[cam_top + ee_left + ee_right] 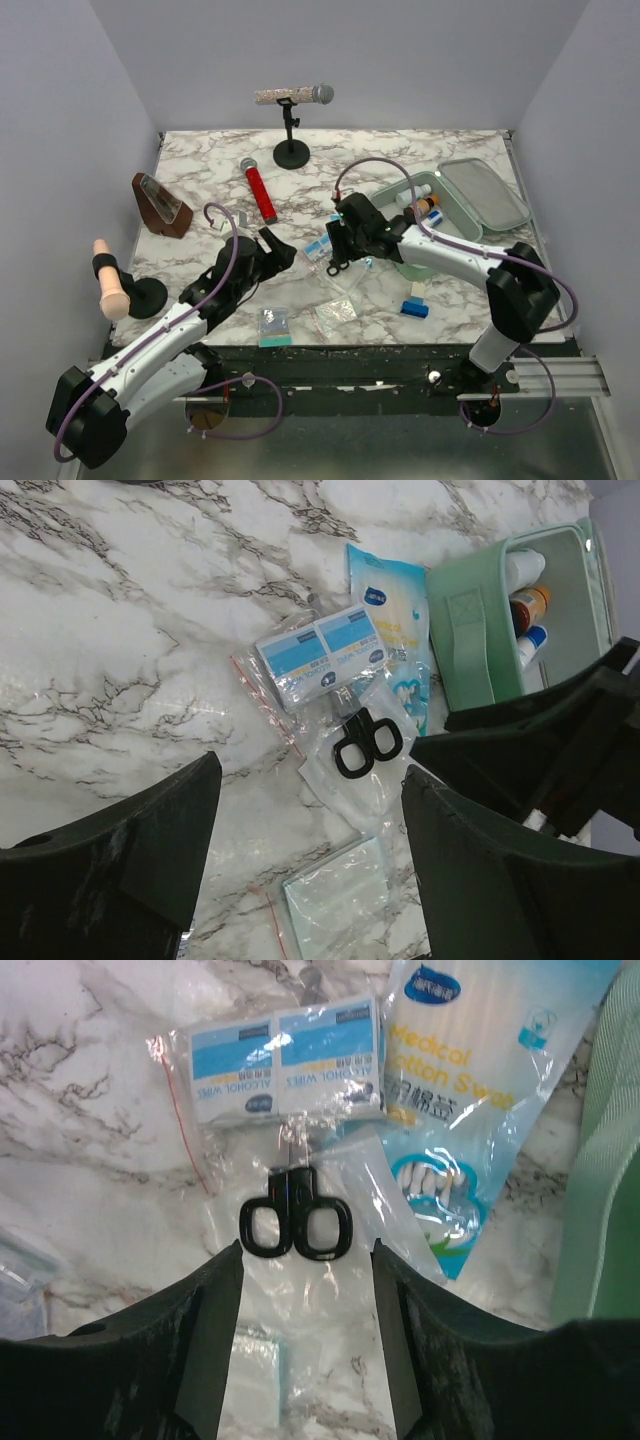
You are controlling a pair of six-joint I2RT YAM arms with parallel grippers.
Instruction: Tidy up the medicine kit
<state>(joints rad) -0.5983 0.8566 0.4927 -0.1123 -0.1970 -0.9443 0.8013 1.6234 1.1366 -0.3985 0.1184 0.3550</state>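
Top view: marbled counter, my two arms reaching in from the near edge.

My R claw is mid-counter, pointed down over a cluster of clear plastic bags. Its wrist cam shows both fingers spread apart w/ nothing gripped. The black loop handles of small scissors, sealed in a clear bag, sit just ahead of the fingertips, roughly centred on the gap. The tips don't touch the bag. Beyond the scissors lies a zip bag w/ two blue-and-white alcohol wipes side by side. Right of those, at a slant, is a pack of cotton swabs.

My L claw hangs just left of the R one, above the counter, spread wide, holding nothing. Its cam looks across at the same wipes, scissors and swabs.

The medicine kit, a mint-green case, stands open at the right rear of the counter, just behind my R arm. Its lid lies flat to the right and the base holds small bottles. In the R wrist view its green wall fills the right edge, just beside the swab pack.

Also on the counter:
- small blue-and-white box, front right
- two small packets, front centre
- red mic lying flat, rear left of centre
- mic on a stand at the back
- brown wedge on the left
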